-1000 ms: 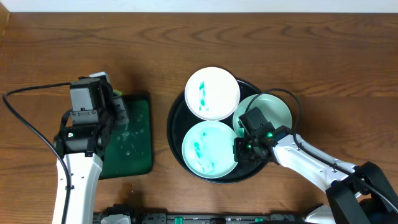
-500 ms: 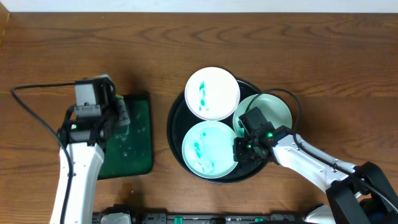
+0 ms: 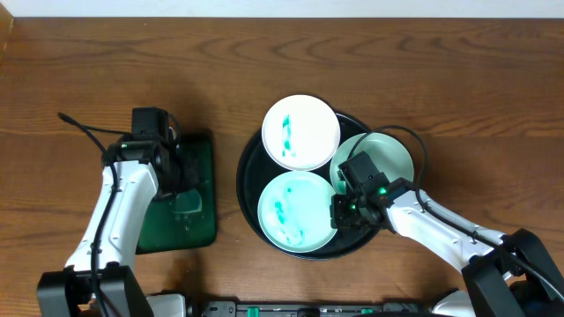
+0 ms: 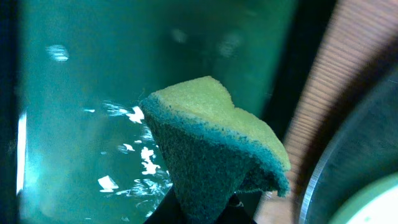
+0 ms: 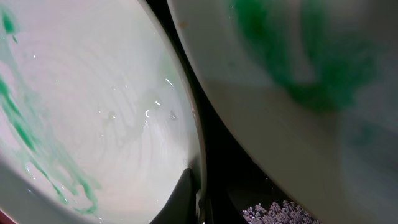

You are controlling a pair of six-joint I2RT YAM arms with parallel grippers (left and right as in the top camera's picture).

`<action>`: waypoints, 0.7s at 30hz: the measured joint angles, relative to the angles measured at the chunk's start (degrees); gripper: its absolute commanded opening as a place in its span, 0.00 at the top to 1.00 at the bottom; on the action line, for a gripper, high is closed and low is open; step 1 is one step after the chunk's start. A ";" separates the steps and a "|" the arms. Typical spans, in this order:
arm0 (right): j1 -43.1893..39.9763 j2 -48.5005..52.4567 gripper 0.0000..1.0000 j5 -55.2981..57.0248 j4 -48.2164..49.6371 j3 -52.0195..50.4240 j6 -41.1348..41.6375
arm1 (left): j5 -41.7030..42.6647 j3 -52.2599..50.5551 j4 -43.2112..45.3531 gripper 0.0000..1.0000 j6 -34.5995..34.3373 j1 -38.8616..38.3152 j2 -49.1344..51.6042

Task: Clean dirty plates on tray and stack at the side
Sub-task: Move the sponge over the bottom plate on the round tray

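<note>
The black round tray [image 3: 245, 176] holds three white plates. The rear plate [image 3: 300, 132] and the front plate [image 3: 295, 210] carry teal-green smears. The right plate [image 3: 381, 157] leans on the tray's edge. My right gripper [image 3: 337, 211] is shut on the front plate's right rim; in the right wrist view one dark finger [image 5: 185, 194] lies inside the front plate [image 5: 93, 112], with the right plate [image 5: 298, 93] close above. My left gripper [image 3: 179, 174] hovers over the green tray, shut on a yellow-and-green sponge [image 4: 211, 143].
A green rectangular tray [image 3: 198, 220] with wet patches lies left of the black tray, and a strip of wooden table [image 4: 336, 81] runs between them. The left arm's cable [image 3: 84, 130] trails over the table at the left.
My left arm has come down and to the right, carrying the sponge over the green tray toward the black tray. The right arm and the plates have not moved.
</note>
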 measured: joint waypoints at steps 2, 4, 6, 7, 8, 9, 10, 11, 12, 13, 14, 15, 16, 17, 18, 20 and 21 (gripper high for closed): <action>0.00 0.00 0.99 0.00 0.00 0.00 0.02 | 3.58 0.00 -0.22 0.93 1.25 -0.66 -0.81; 0.00 0.00 0.99 0.00 0.07 0.00 0.02 | 7.43 0.00 -0.83 0.93 2.32 -1.18 -1.40; 0.00 0.00 0.99 0.00 0.11 -0.02 0.04 | 11.06 0.00 -1.33 0.93 3.48 -1.57 -1.51; 0.00 0.00 0.99 -0.02 0.11 -0.04 0.04 | 12.35 0.00 -1.40 0.93 3.76 -1.62 -1.51; 0.00 0.00 0.99 -0.02 0.11 -0.04 0.07 | 13.75 0.00 -1.40 0.93 4.02 -1.62 -1.51; 0.00 0.00 0.99 -0.02 0.11 -0.04 0.07 | 15.32 0.00 -1.38 0.93 4.31 -1.64 -1.51; 0.00 0.00 0.99 -0.02 0.11 -0.04 0.11 | 17.40 0.00 -1.38 0.93 4.63 -1.73 -1.51; 0.00 0.00 0.99 -0.02 0.13 -0.04 0.15 | 18.78 0.00 -1.33 0.93 4.79 -1.84 -1.51; 0.00 0.00 0.99 -0.02 0.13 -0.04 0.17 | 20.39 0.00 -1.25 0.93 4.83 -2.16 -1.51; 0.00 0.00 0.99 -0.02 0.24 -0.04 0.17 | 22.03 0.00 -1.11 0.93 4.83 -2.75 -1.51; 0.00 0.00 0.99 -0.02 0.35 -0.04 0.20 | 23.47 0.00 -0.92 0.93 4.85 -3.67 -1.51; 0.00 0.00 0.99 -0.04 0.37 -0.04 0.20 | 24.61 0.00 -0.59 0.93 4.85 -5.07 -1.51; 0.00 0.00 0.99 -0.04 0.42 -0.04 0.17 | 25.64 0.00 -0.02 0.93 4.83 -6.82 -1.51; 0.00 0.00 0.99 -0.04 0.42 -0.04 0.17 | 26.69 0.00 0.81 0.92 4.76 -9.33 -1.44; 0.00 0.00 0.99 -0.04 0.42 -0.04 0.17 | 27.45 0.00 1.60 0.93 4.57 -11.13 -1.33; 0.00 0.00 0.99 -0.07 0.42 -0.07 0.22 | 28.55 0.00 4.50 0.93 3.52 -15.67 -0.59; -0.02 0.00 0.99 -0.07 0.39 -0.07 0.24 | 29.07 0.00 6.45 0.93 2.69 -18.12 0.15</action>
